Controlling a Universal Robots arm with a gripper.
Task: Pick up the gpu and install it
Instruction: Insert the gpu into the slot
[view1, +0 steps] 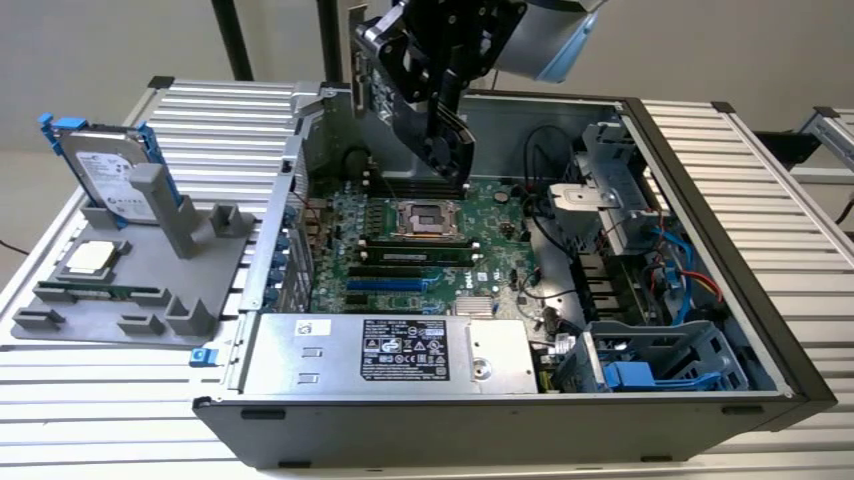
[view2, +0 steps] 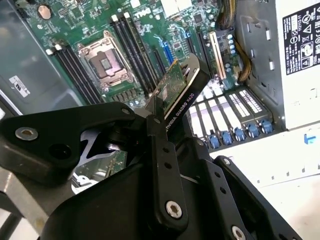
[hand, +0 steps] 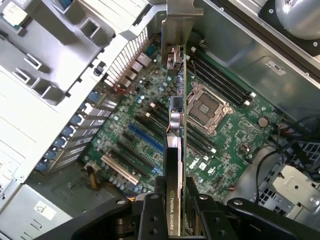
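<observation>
gpu (hand: 174, 150) within end effector (hand: 175, 210) grip

We find the open case (view1: 467, 440) brightly, evenly lit, with soft shadow inside it. Beside the case the desk (view1: 747, 140) washes out white; above it the gpu (hand: 173, 170) glints.

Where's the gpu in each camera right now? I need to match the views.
Exterior view: gpu hangs above the motherboard, near the CPU socket.
First wrist view: gpu edge-on over the expansion slots, beside the CPU socket.
Second wrist view: gpu juts from the gripper, CPU socket beyond.
Shared landmark: the CPU socket.
</observation>
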